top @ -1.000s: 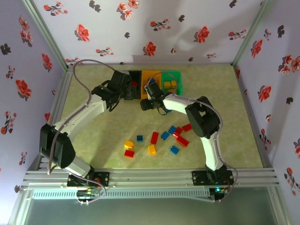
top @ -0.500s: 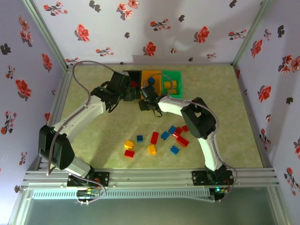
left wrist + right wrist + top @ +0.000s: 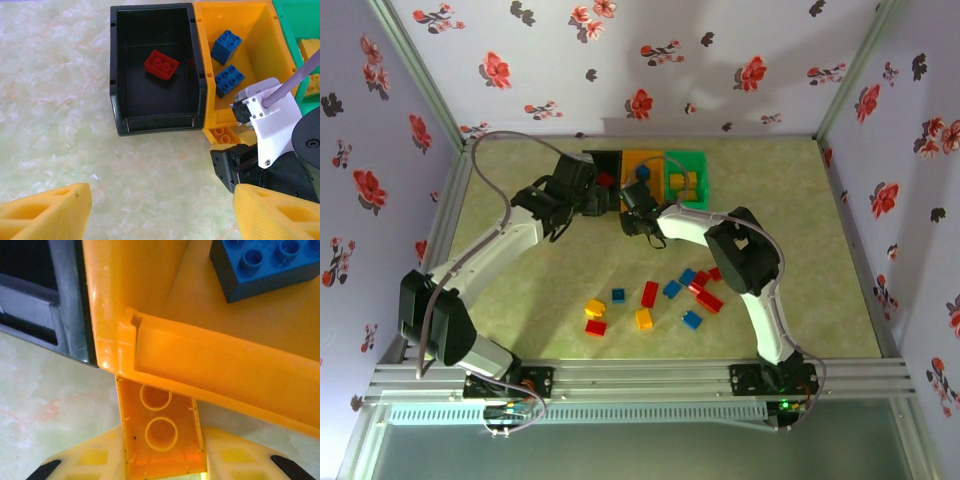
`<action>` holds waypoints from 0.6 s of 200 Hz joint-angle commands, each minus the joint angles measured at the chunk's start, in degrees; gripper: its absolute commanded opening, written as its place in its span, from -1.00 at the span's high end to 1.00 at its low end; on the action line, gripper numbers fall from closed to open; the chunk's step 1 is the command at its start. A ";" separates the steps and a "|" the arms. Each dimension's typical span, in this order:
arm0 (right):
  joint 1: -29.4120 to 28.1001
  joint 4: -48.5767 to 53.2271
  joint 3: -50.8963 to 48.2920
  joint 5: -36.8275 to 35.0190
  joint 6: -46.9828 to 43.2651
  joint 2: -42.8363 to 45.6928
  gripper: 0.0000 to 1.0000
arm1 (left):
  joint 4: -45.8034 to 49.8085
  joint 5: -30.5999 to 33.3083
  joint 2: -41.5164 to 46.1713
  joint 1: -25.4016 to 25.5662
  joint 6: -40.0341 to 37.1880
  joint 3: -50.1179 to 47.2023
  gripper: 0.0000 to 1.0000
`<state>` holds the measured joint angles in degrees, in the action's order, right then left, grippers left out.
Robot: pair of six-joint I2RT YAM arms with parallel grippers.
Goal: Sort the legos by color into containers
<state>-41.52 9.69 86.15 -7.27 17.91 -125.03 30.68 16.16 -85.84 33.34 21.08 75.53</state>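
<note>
Right hand (image 3: 161, 455) is clamped on an orange brick (image 3: 159, 415), whose far end butts the front lip of the orange bin (image 3: 210, 365) just ahead. Left hand (image 3: 162, 192) is spread apart over bare counter (image 3: 60, 125), and the near edge of the black bin (image 3: 160, 124) lies ahead.

The orange brick (image 3: 160, 432) between my right fingers (image 3: 95, 460) runs off the bottom of my right wrist view. Whether its far end touches the orange bin's (image 3: 200, 365) lip I can't tell. A blue brick (image 3: 265, 262) inside is cut by the top edge, and the black bin (image 3: 45, 295) shows one corner.

From my left wrist, my right arm's white housing (image 3: 272, 120) covers the orange bin's near corner. The green bin (image 3: 290, 20) runs off right, and my left fingertips (image 3: 45, 210) are cropped. From above, the bins' contents are too small to count.
</note>
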 commanded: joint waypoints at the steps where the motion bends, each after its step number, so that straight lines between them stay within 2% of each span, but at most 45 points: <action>1: -0.10 0.92 -2.05 3.02 -2.71 4.16 0.62 | -0.26 1.47 2.21 -0.45 1.09 -0.82 -0.50; 53: 0.42 5.73 -10.14 5.36 -7.66 17.40 0.67 | -2.59 1.46 4.45 -0.45 1.42 -3.03 -0.52; 120: 5.78 10.67 -8.88 3.73 -10.52 28.72 0.68 | -8.72 1.42 8.62 0.06 1.09 -7.30 -0.52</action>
<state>-38.35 17.02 76.29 -2.15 9.96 -98.80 25.63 16.43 -79.55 33.36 21.98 69.21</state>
